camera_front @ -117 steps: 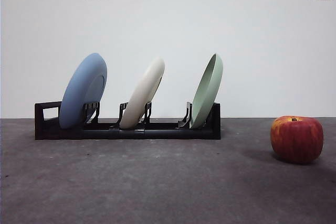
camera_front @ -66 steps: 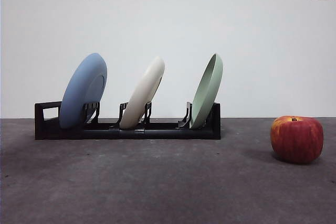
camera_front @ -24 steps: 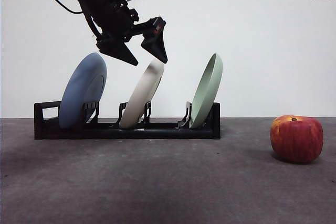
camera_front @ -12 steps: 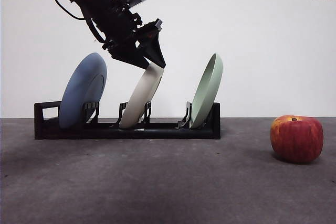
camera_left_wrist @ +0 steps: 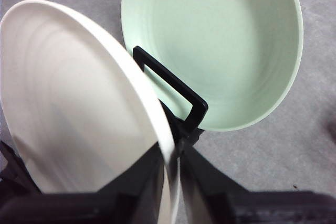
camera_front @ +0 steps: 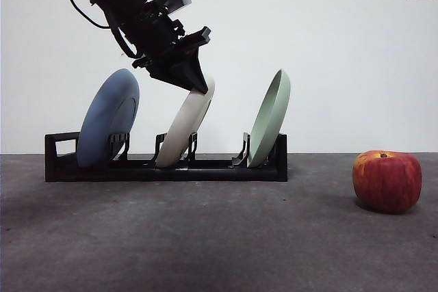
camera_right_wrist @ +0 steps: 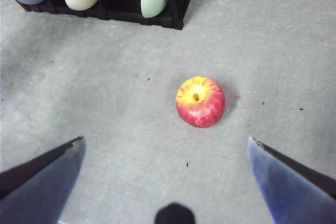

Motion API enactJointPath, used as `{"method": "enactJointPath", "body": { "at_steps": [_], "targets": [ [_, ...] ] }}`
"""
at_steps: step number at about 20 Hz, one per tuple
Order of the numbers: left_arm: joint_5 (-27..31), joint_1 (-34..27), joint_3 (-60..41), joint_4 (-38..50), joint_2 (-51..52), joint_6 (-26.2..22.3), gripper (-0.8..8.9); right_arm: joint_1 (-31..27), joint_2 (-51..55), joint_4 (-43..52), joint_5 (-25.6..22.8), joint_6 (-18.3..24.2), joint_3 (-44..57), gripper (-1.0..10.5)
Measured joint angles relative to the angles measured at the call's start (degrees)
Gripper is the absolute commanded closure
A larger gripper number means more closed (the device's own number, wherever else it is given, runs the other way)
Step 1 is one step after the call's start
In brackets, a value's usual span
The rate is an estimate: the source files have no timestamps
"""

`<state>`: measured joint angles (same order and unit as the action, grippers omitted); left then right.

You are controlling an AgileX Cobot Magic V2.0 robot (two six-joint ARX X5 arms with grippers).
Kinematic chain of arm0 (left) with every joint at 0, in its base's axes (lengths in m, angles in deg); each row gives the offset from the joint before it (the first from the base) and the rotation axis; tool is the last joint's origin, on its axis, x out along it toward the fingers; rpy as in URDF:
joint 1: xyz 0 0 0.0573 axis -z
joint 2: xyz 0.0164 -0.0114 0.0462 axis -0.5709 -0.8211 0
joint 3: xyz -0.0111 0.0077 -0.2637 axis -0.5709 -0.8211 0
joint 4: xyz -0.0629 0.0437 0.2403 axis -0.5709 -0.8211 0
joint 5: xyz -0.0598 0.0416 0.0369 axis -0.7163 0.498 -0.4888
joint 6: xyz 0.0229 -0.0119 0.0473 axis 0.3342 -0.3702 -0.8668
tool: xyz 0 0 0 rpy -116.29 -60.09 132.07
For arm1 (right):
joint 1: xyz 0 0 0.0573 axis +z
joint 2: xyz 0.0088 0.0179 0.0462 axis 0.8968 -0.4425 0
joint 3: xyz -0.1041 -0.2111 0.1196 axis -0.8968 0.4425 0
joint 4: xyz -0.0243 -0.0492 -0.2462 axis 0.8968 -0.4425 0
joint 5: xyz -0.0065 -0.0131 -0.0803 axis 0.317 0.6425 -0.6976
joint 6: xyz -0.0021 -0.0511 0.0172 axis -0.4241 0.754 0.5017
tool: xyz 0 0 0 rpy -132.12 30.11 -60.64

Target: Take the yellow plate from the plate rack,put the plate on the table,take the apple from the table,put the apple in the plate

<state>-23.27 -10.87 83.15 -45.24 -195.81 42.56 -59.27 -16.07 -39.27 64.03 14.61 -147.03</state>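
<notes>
Front view shows the yellow plate [camera_front: 186,128] leaning in the middle slot of the plate rack [camera_front: 164,167], between a blue plate [camera_front: 107,118] and a pale green plate [camera_front: 269,118]. The left gripper [camera_front: 195,85] has its jaws pinched on the yellow plate's top rim; its wrist view shows the rim [camera_left_wrist: 167,145] wedged between them. The rack sits toward the table's [camera_front: 205,237] far edge, the apple [camera_front: 387,181] well apart from it. Above the apple, the right gripper [camera_right_wrist: 165,161] hangs with jaws spread wide, holding nothing.
</notes>
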Motion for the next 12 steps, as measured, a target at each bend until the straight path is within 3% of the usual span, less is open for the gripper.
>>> {"method": "enactJointPath", "body": {
  "at_steps": [2, 12],
  "targets": [
    [-1.01, 0.0, 0.0, -0.46, 0.0, 0.31, 8.25, 0.0, 0.0, 0.0, 0.0, 0.0, 0.0, 3.5],
    [-8.09, -0.94, 0.0, -1.46, 0.02, 5.38, 8.22, 0.0, 0.0, -0.02, 0.0, 0.0, 0.0, 3.5]
  ]
}}
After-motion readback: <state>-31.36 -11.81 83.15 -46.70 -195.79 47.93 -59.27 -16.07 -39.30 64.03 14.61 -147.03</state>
